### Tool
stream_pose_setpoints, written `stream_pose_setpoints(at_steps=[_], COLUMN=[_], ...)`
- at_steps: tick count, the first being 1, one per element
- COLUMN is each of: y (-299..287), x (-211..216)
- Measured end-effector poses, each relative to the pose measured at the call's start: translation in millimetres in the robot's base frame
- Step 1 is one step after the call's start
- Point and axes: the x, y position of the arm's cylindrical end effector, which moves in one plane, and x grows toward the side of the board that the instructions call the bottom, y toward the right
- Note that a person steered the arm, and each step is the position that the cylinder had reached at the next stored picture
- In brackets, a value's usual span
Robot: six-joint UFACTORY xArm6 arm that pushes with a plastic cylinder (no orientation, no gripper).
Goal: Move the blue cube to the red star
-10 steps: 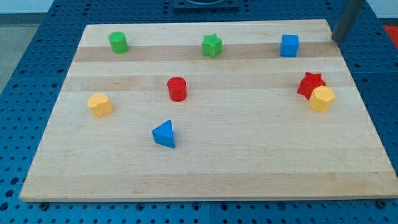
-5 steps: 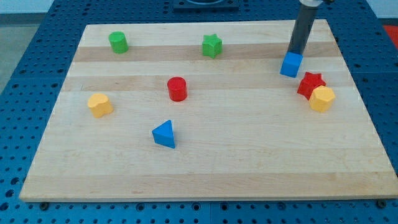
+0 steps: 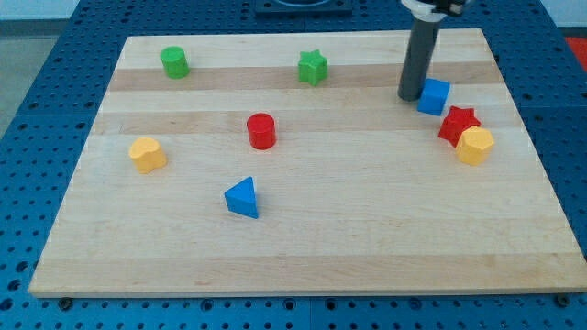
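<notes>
Camera view shows my tip (image 3: 409,97) touching the left side of the blue cube (image 3: 434,96), far right on the board (image 3: 303,247), with the red star (image 3: 458,125) just nearer and right of it, against a yellow block (image 3: 475,146). I'd best push from the cube's far-left corner, slowly, so it slides diagonally without spinning off. My rod stands nearly upright; it has no jaws and holds nothing.
</notes>
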Motion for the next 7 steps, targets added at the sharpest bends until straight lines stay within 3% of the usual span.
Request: stream_pose_setpoints(at_steps=[3, 5, 7], y=[28, 54, 72], x=[15, -34, -20])
